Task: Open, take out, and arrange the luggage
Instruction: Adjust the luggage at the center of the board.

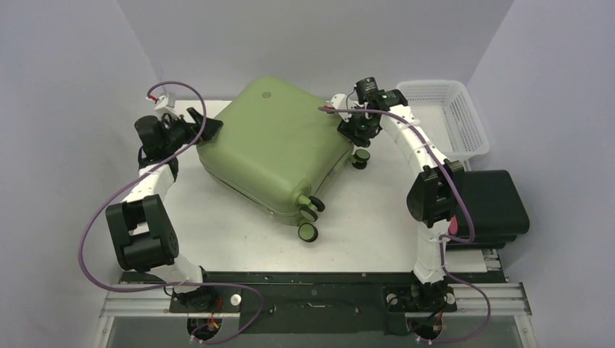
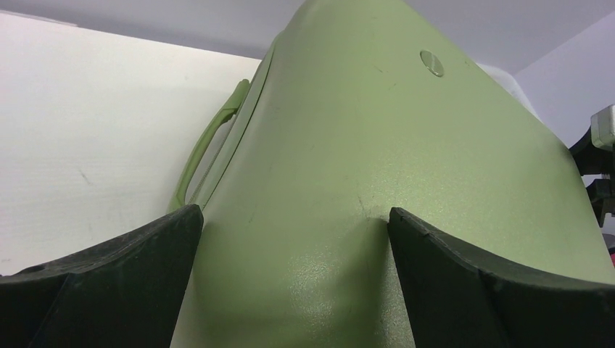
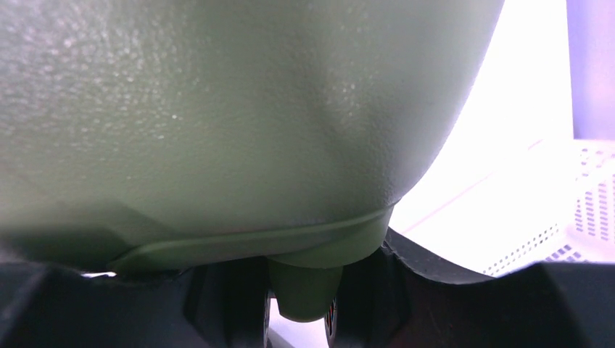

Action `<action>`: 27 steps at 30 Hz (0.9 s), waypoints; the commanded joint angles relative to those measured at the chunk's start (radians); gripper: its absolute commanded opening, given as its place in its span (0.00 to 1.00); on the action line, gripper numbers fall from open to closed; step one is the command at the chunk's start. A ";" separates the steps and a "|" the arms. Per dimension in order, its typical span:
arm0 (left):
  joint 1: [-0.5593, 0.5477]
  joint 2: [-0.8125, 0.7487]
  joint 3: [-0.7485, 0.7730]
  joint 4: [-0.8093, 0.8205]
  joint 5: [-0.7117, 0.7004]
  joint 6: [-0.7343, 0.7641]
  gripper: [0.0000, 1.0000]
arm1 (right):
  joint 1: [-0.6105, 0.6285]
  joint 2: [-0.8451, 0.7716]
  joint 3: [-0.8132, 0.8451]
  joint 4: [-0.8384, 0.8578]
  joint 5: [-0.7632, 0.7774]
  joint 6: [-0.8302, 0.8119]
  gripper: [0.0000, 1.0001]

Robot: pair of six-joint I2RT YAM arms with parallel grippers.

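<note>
The luggage [image 1: 272, 141] lies flat on its broad side at the middle of the white tabletop [image 1: 370, 217]. It is turned at an angle, with two black wheels [image 1: 308, 232] pointing toward the arms' bases.

The left arm rises from its base, folds at a raised elbow and reaches inward. This brings the left end effector [image 1: 209, 130] to the left corner of the shell. In the left wrist view its dark fingers [image 2: 116, 283] stand wide apart and straddle the rounded green corner. The right-hand finger touches the shell, and the case's side handle [image 2: 210, 141] shows beyond.

The right arm climbs to a high elbow and stretches to the far right corner. There the right end effector [image 1: 357, 133] points down just above another wheel [image 1: 360, 156]. In the right wrist view the shell fills the frame. A green stub [image 3: 304, 293] under the shell's lip sits between the partly closed fingers [image 3: 500, 304]. I cannot tell whether they pinch it.

A white mesh basket [image 1: 464, 116] and a black case [image 1: 493, 206] sit off to the right.
</note>
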 commanded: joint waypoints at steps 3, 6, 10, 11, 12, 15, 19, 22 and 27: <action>0.063 -0.056 -0.015 -0.165 0.225 -0.025 0.96 | 0.182 0.064 0.090 0.214 0.001 0.167 0.14; 0.087 -0.078 -0.008 -0.185 0.197 -0.009 0.96 | 0.189 0.076 0.100 0.260 0.015 0.204 0.14; 0.116 -0.122 -0.015 -0.216 0.189 -0.001 0.96 | 0.213 0.093 0.144 0.280 0.027 0.216 0.15; 0.119 -0.141 -0.018 -0.225 0.191 -0.001 0.96 | 0.219 0.098 0.161 0.283 0.046 0.215 0.15; 0.126 -0.150 -0.025 -0.232 0.195 0.002 0.96 | 0.230 0.097 0.166 0.294 0.059 0.215 0.15; 0.132 -0.212 -0.050 -0.267 0.217 0.016 0.96 | 0.250 0.073 0.149 0.359 0.149 0.220 0.15; 0.130 -0.302 -0.121 -0.294 0.247 0.041 0.96 | 0.251 0.040 0.110 0.466 0.240 0.226 0.15; 0.132 -0.351 -0.139 -0.353 0.247 0.078 0.96 | 0.252 0.039 0.124 0.489 0.281 0.214 0.15; 0.131 -0.402 -0.143 -0.427 0.252 0.113 0.96 | 0.251 0.021 0.123 0.529 0.388 0.190 0.21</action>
